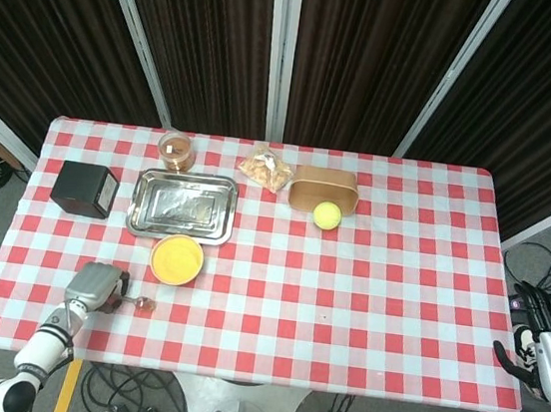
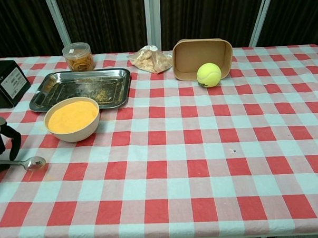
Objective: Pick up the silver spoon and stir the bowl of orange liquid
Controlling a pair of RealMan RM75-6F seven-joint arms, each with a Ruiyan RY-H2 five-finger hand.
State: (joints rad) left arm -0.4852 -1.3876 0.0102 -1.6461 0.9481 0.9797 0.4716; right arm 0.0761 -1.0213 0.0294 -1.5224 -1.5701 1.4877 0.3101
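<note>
Left robot hand [image 1: 95,286] at the desk's [image 1: 365,297] front-left corner, fingers curled down over the handle of the silver spoon [image 2: 27,164]. In the chest view the left robot hand [image 2: 0,140] shows only at the left frame edge, dark fingers arched over the handle, which runs in under the hand; whether it actually grips the spoon or just touches it, cannot tell. Spoon lies flat on the checked cloth, bowl end pointing toward the desk middle, handle toward the left edge. In the head view the silver spoon [image 1: 141,302] is just a small glint beside the hand.

Bowl of orange liquid [image 2: 73,119] sits just behind and to the right of the spoon, close but apart, near the front-left part of the desk; same bowl in the head view [image 1: 176,258]. Liquid surface looks flat.

Right robot hand [image 1: 544,352] off the desk past the front-right corner, holding nothing; finger pose too small to read.

Rest: metal tray [image 2: 82,88] behind the bowl, black box [image 2: 5,82] at the left edge, jar of snacks [image 2: 78,56] and a clear bag of food [image 2: 150,59] along the back edge, brown paper box [image 2: 202,56] with a tennis ball [image 2: 209,74] touching its front.
</note>
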